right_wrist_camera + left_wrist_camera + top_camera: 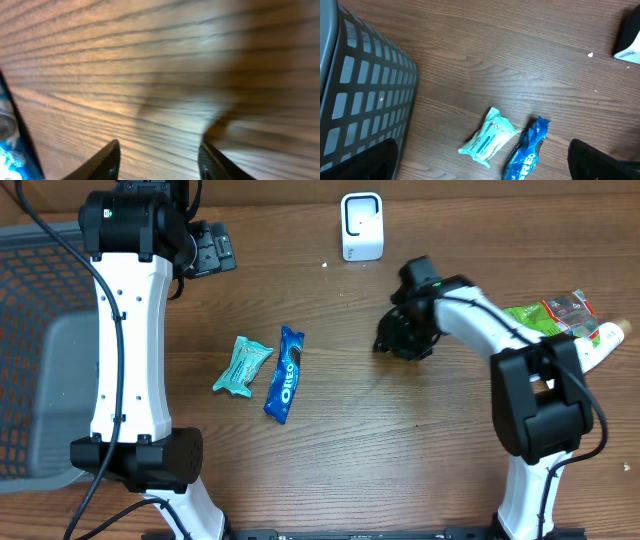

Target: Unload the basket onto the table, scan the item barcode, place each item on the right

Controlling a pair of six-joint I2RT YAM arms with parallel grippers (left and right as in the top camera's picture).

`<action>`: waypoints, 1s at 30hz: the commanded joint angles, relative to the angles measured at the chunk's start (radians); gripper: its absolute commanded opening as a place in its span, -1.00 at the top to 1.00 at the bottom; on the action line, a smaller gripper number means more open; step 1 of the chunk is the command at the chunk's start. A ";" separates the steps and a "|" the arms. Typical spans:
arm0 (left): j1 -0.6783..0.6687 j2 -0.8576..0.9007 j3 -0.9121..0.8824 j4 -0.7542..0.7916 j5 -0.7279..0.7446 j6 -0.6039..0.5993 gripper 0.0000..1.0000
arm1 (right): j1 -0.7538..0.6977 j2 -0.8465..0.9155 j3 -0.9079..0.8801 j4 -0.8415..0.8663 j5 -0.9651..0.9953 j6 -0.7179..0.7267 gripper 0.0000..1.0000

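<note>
Half-spread and empty, hovering the right gripper (pixel 403 337) low over the table (pixel 400 440), with the left gripper (pixel 215 248) gaping wide by the basket (pixel 30 330); probably best reaching left for the cookie pack (pixel 286 374) lying beside the teal packet (pixel 241 366), pinching one end, keeping its barcode clear for the scanner (pixel 361 226).

Right wrist view: the worktop (pixel 165 75) is a close blur; a blue scrap (pixel 6 150) at the left edge is cut off, unreadable. Left wrist view: the scanner (pixel 627 37) is clipped at upper right, the Oreo pack (pixel 526 152) at the bottom edge.
</note>
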 commanded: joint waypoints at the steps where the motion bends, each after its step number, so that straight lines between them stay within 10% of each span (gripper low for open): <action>1: -0.001 0.001 0.000 0.001 -0.013 0.016 -0.99 | -0.035 0.003 0.113 -0.058 -0.109 -0.165 -0.05; 16: -0.001 0.001 0.000 0.002 -0.013 0.016 -0.99 | 0.298 0.015 0.118 0.102 0.091 0.308 -0.26; 30: -0.001 0.001 0.000 0.002 -0.013 0.016 -1.00 | 0.491 0.111 0.114 0.235 0.248 0.392 -0.24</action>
